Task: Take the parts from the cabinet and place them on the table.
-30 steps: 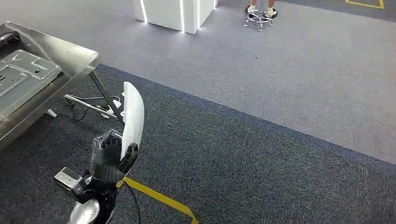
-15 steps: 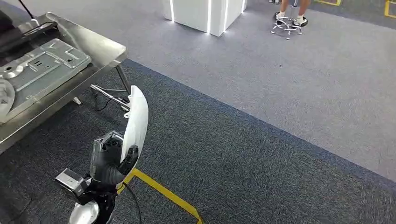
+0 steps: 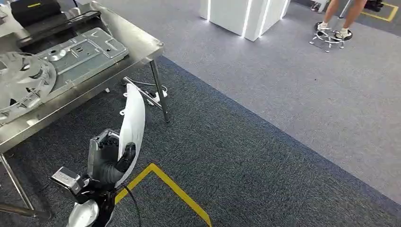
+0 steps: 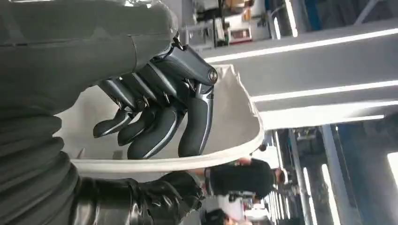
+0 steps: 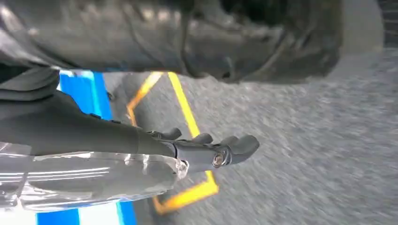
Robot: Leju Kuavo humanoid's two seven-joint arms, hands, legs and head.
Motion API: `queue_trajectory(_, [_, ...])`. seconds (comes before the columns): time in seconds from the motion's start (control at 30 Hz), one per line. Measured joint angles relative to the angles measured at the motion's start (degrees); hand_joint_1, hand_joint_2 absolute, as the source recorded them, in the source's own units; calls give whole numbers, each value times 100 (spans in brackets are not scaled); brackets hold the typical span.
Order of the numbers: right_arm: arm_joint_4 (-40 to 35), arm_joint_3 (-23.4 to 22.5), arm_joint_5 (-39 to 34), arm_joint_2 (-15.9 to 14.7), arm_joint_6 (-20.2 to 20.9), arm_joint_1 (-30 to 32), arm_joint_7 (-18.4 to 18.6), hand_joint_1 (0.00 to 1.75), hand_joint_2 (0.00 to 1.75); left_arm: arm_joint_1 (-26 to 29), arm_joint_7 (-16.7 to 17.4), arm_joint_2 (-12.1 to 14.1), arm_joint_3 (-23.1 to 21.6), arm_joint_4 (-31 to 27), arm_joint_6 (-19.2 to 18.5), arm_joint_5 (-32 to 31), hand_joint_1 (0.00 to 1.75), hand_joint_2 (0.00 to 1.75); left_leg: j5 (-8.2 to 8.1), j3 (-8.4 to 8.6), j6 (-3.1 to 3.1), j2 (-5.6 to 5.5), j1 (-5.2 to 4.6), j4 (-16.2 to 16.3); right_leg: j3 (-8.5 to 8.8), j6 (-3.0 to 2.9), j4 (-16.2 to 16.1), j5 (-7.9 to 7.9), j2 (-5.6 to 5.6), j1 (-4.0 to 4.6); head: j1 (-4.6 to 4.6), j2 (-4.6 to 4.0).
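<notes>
My left hand [image 3: 111, 158] holds a white curved part [image 3: 132, 118] upright, low on the left of the head view. In the left wrist view its dark fingers [image 4: 159, 112] curl inside the white part [image 4: 230, 122] and the thumb presses from the other side. The steel table [image 3: 146, 43] stands at the upper left, close beyond the part. It carries a flat grey metal plate [image 3: 82, 54] and a round silver part [image 3: 21, 80]. My right hand [image 5: 206, 150] hangs over the carpet with its fingers stretched out and nothing in them.
A black case [image 3: 33, 9] lies at the table's far end. Table legs [image 3: 160, 97] and a cable run under its corner. Yellow floor tape [image 3: 175, 189] makes a corner near my arm. A white pillar [image 3: 246, 14] and a person's legs on a stool [image 3: 336, 21] are far off.
The camera has turned, so the whole scene slid right and the table has come much further into view. My left hand still holds the white part upright.
</notes>
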Motion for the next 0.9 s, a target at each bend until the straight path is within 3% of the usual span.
queue_trajectory(0.1, [0, 55, 22, 4, -4, -78, 2, 0, 0, 13, -2, 0, 20, 2, -7, 33, 175, 175, 45, -13, -115, -168, 45, -54, 27, -70, 10, 10, -173, 48, 2, 0])
queue_trajectory(0.13, [0, 72, 37, 24, -7, -85, 2, 0, 0, 22, -2, 2, 39, 2, -7, 37, 175, 175, 18, -41, -131, -150, 51, -15, 70, -123, -42, 40, -265, 0, 0, 0])
queue_trajectory(0.17, [-2, 101, 52, 26, -22, -73, 4, 0, 0, 17, -9, 2, 66, 2, -7, 48, 175, 175, -90, -96, -154, 172, 19, 139, 93, -159, -60, 42, -322, 12, -11, 0])
queue_trajectory(0.2, [-2, 114, 61, 24, -33, -58, 7, 0, 0, 1, -7, 4, 72, 4, -9, 48, 175, 175, -287, -251, -177, 348, 29, 463, 97, -194, -64, 37, -401, 29, -28, 0])
queue_trajectory(0.27, [-2, 142, 79, 24, -39, -37, 41, 0, 0, 4, -7, 4, 87, 17, -9, 50, 175, 175, -664, -673, -215, 486, 59, 1327, 99, -220, -62, 22, -545, 65, -26, 0])
queue_trajectory(0.3, [-2, 149, 81, 22, -39, -37, 57, 0, 0, 6, -7, 4, 94, 33, -9, 50, 175, 175, -737, -829, -225, 506, 69, 1629, 100, -229, -61, 12, -615, 74, -28, 0])
queue_trajectory(0.33, [-2, 153, 96, 22, -39, -39, 72, 0, 0, 6, -4, 4, 98, 50, -7, 50, 175, 175, -670, -862, -225, 525, 75, 1680, 109, -227, -60, 2, -687, 80, -26, 0])
queue_trajectory(0.37, [-2, 164, 105, 22, -37, -48, 98, 0, 0, 4, -7, 4, 103, 66, -4, 50, 175, 175, -487, -753, -216, 542, 75, 1451, 125, -226, -60, -15, -753, 85, -28, 0])
queue_trajectory(0.43, [-2, 212, 116, 24, -24, -54, 122, 0, 0, -9, -7, 11, 114, 87, -2, 50, 175, 175, -11, -258, -159, 654, 63, 503, 185, -209, -61, -56, -873, 90, -26, 0])
queue_trajectory(0.47, [-2, 240, 120, 26, -13, -55, 122, 0, 0, -24, -7, 11, 114, 92, -2, 50, 175, 175, 54, -63, -111, 900, 28, 95, 211, -188, -64, -76, -916, 97, -24, 0])
queue_trajectory(0.5, [-2, 254, 122, 28, 4, -57, 127, 0, 0, -61, -4, 11, 114, 101, -4, 50, 175, 175, -18, 10, -85, 1029, -67, -30, 207, -145, -44, -104, -965, 140, -26, 0])
queue_trajectory(0.6, [-2, 299, 164, 28, 20, -104, 142, 0, 0, -88, -7, 20, 129, 122, -2, 50, 175, 175, -8, -28, -10, 825, -69, -27, 262, -84, -107, -112, -1145, 134, -20, 0])
queue_trajectory(0.63, [-2, 315, 173, 33, 22, -124, 149, 0, 0, -90, -7, 20, 136, 129, -2, 50, 175, 175, 30, 29, 39, 760, -26, -104, 277, -41, -108, -143, -1212, 167, -20, 0])
queue_trajectory(0.67, [-2, 328, 184, 33, 22, -126, 160, 0, 0, -94, -13, 20, 135, 136, -2, 50, 175, 175, 56, 49, 63, 709, -9, -153, 260, -21, -2, -220, -956, 113, -15, 0])
queue_trajectory(0.7, [-2, 332, 184, 33, 20, -124, 162, 0, 0, -133, -11, 22, 135, 140, -2, 50, 175, 175, 62, 51, 93, 657, 4, -166, 132, -18, 259, -395, -733, 108, -11, 0])
queue_trajectory(0.73, [-2, 337, 184, 33, 20, -113, 179, 0, 0, -163, -11, 20, 135, 153, 4, 61, 175, 175, 67, 45, 133, 606, 7, -165, -88, -13, 700, -619, -590, 95, -9, 0])
queue_trajectory(0.77, [-2, 341, 186, 33, 20, -111, 192, 0, 0, -170, -11, 20, 135, 162, 4, 61, 175, 175, 66, 48, 136, 544, 3, -165, -326, -5, 1157, -798, -519, 86, -11, 0])
queue_trajectory(0.8, [0, 345, 188, 35, 22, -101, 201, 0, 0, -170, -9, 17, 135, 177, 2, 61, 175, 175, 63, 49, 141, 481, -2, -163, -508, 3, 1467, -860, -501, 80, -11, 0])
queue_trajectory(0.83, [0, 354, 188, 37, 22, -88, 203, 0, 0, -170, -9, 17, 135, 192, 4, 61, 175, 175, 62, 49, 141, 400, -2, -151, -600, 14, 1565, -808, -497, 71, -11, 0])
queue_trajectory(0.9, [0, 389, 188, 37, 13, -80, 216, 0, 0, -171, -4, 20, 135, 221, 4, 61, 175, 175, 44, 50, 123, 232, 7, -109, -467, 27, 1124, -393, -477, 49, -11, 0])
